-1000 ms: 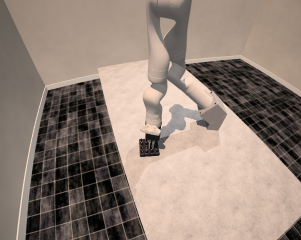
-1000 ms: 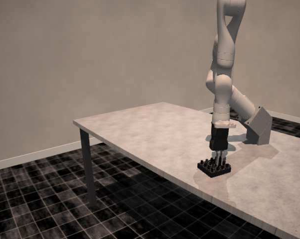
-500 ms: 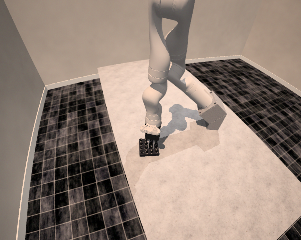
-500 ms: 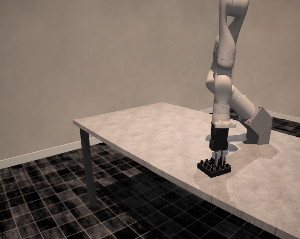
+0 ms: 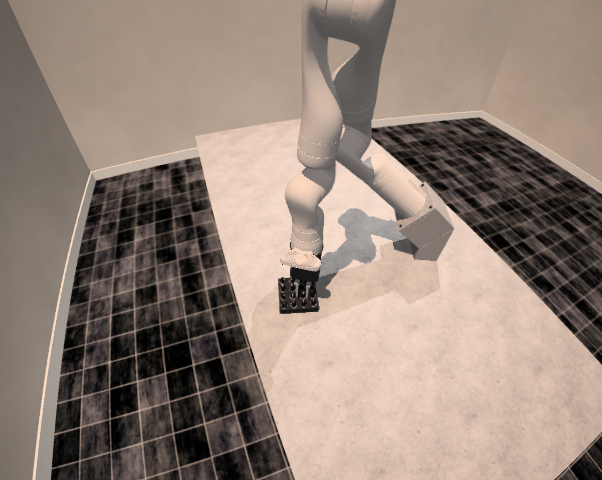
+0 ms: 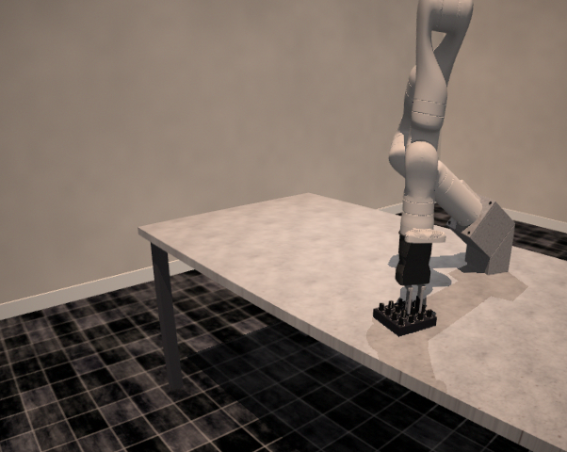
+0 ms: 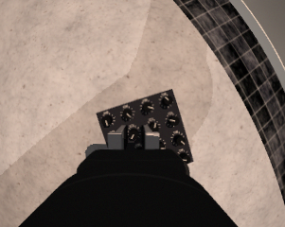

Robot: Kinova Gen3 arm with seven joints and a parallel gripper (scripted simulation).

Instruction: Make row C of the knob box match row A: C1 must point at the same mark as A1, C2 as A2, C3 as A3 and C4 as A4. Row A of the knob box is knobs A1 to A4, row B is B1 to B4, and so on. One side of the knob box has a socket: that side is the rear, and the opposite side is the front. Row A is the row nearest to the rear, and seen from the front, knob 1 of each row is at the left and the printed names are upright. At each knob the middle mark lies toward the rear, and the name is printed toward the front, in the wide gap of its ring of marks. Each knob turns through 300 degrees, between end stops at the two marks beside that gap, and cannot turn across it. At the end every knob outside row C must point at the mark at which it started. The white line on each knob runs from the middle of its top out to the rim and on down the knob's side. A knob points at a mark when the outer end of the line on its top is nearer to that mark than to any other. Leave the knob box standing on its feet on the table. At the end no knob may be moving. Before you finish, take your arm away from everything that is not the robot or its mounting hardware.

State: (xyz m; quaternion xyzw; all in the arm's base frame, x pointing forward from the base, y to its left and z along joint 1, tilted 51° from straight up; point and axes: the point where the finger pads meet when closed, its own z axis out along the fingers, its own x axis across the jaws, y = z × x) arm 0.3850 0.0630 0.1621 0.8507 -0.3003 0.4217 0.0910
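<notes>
The dark knob box [image 5: 298,311] [image 6: 417,328] [image 7: 159,113] stands on the table, turned at an angle in the wrist view. My gripper [image 5: 301,296] [image 6: 414,312] [image 7: 134,133] points down over it and is open, with a finger on either side of one inner knob [image 7: 133,134] and gaps beside that knob. Its white line points toward the lower left of the wrist view. The neighbouring knob [image 7: 152,125] has its line pointing down. Fingers and gripper body hide several knobs. Printed names and the socket cannot be made out.
Knobs close beside the fingers include an outer-row knob [image 7: 127,113] above them and an edge knob [image 7: 178,139] to the right in the wrist view. The table [image 5: 420,372] [image 6: 274,234] ends a short way from the box. The arm's base [image 5: 428,232] [image 6: 491,238] stands farther back.
</notes>
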